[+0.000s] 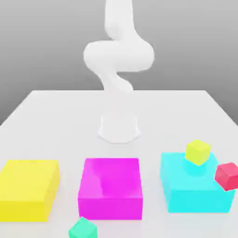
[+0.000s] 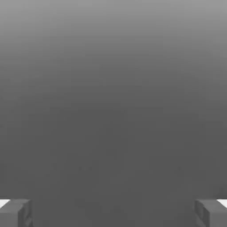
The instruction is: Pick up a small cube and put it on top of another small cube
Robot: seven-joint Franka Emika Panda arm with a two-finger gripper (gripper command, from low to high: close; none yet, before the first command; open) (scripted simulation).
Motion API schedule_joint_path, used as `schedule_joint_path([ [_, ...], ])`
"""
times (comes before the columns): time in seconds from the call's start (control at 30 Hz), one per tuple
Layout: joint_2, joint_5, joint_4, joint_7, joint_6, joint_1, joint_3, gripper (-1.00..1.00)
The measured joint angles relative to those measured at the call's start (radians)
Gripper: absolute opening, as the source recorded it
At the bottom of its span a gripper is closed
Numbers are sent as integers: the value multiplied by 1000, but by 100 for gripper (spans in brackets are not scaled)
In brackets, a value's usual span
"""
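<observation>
While three big blocks, one yellow [image 1: 29,186], one magenta [image 1: 110,186] and one cyan [image 1: 193,186], are seen on the desk [image 1: 69,116], three small cubes are counted also: the teal-green cube [image 1: 83,228] near the magenta block, the yellow-green cube [image 1: 198,152] and the red cube [image 1: 228,176] by the cyan block. The hand [image 2: 113,213] is spread wide, and nothing is held by it.

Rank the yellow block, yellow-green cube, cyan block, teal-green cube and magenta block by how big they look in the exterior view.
1. Yellow block, magenta block and cyan block: too alike to rank.
2. Teal-green cube and yellow-green cube: unsure; the teal-green one is nearer and cut off.
</observation>
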Motion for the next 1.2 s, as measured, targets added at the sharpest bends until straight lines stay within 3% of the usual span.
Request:
schedule_joint_path([
  [0.6,659,-36,-38,271,224,-112,6,0],
  [0.9,984,0,-57,368,336,-136,-13,0],
  [1.07,1165,10,-30,376,461,-141,-12,0],
  [1.1,1189,11,-25,375,480,-141,-12,-100],
  [1.2,1189,10,-25,376,480,-141,-12,-100],
])
